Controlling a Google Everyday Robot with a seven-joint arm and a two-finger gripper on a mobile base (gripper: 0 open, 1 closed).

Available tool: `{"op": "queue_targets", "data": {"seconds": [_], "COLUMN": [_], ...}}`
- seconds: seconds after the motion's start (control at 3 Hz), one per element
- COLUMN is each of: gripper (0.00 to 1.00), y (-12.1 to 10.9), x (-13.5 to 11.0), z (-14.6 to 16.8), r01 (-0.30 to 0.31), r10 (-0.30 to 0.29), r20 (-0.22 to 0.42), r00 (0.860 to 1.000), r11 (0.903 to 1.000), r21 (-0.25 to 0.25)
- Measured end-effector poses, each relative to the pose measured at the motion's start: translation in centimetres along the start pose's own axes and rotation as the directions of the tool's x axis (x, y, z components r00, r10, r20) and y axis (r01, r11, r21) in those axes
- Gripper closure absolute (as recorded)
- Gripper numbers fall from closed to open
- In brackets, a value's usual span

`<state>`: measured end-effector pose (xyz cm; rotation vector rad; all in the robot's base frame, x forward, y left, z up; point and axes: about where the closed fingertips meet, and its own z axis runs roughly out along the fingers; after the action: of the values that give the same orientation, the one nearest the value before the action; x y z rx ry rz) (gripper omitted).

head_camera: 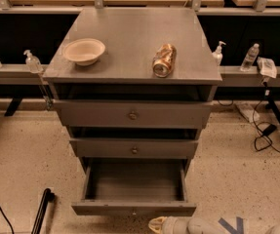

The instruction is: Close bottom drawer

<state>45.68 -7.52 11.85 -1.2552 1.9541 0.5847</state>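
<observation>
The bottom drawer point(133, 209) of the grey cabinet is pulled far out and its inside is empty. Its slim front panel faces me near the lower edge, with the small knob at its centre. My gripper point(158, 224) sits at the very bottom of the view, just below and slightly right of the drawer front. Only its pale tip shows, with the white arm point(212, 226) running off to the right. The middle drawer point(134, 149) and top drawer point(132, 114) stand slightly out.
On the cabinet top point(130, 38) lie a beige bowl point(84, 50) and a can on its side point(164, 60). Bottles point(250, 56) stand on side shelves. A black pole point(42, 209) leans at lower left. Cables point(266, 135) lie on the speckled floor at right.
</observation>
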Motion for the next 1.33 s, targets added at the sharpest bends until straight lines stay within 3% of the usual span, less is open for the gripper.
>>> {"op": "queue_targets", "data": {"seconds": [0.67,1.0,1.33], "gripper": [1.0,1.0,1.0], "y": [-2.9,-5.3,-5.2], "x": [-0.2,-1.1,-1.1], "z": [1.3,2.8,2.7], "r01": [0.053,0.055,0.055], "r10": [-0.054,-0.06,-0.06], "r20": [0.012,0.035,0.035], "r00": [0.998,0.998,0.998], "r11": [0.9948,0.9926,0.9926], "r21": [0.087,0.108,0.108]}}
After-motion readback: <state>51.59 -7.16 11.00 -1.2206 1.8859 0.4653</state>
